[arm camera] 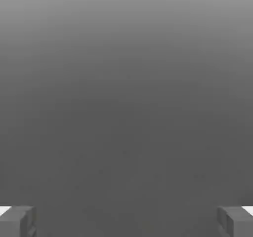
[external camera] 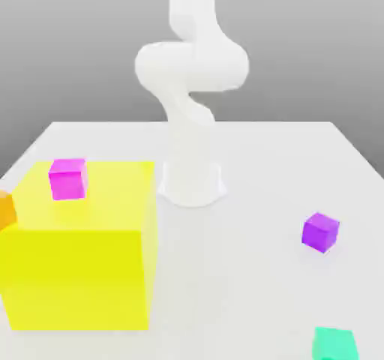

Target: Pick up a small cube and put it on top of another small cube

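Teal-green small cube [external camera: 334, 344]: lower right corner of exterior view, on pale tabletop [external camera: 240, 291], cut by frame edge. Yellow block [external camera: 79, 276]: large, exterior view's left. Magenta cube [external camera: 69, 180]: one, on block's top. Orange item [external camera: 6, 210]: partial, at left edge. Purple cube [external camera: 320, 232]: one, on tabletop, beyond teal-green one. Robot arm [external camera: 192, 73]: white, upright, behind block. Hand view: gripper [arm camera: 126, 222], fingers wide apart, nothing between; plain grey backdrop.

The fingers [arm camera: 23, 222] stand wide apart below the raised arm [external camera: 192, 66].
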You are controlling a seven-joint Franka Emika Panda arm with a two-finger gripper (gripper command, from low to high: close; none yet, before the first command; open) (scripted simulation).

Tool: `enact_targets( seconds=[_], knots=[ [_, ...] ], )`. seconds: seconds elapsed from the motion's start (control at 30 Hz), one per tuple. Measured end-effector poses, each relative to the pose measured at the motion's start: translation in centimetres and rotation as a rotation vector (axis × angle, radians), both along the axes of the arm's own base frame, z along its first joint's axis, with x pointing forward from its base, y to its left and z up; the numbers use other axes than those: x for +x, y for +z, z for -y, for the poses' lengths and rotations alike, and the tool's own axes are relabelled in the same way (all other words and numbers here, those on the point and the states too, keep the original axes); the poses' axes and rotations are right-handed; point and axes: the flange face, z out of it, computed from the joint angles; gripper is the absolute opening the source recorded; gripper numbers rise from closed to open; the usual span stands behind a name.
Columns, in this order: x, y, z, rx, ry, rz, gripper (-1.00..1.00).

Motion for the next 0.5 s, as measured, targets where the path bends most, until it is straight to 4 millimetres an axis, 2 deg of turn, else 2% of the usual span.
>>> enact_targets(
  seconds=[0.13,0.27,0.5],
  knots=[
    [4.9,-5.2,-2.1,-0.043,0.177,-0.096,0.00],
    [8.9,-10.9,-4.8,-0.090,0.345,-0.181,0.00],
    [13.3,-22.1,-10.3,-0.193,0.630,-0.315,0.00]
  ],
)
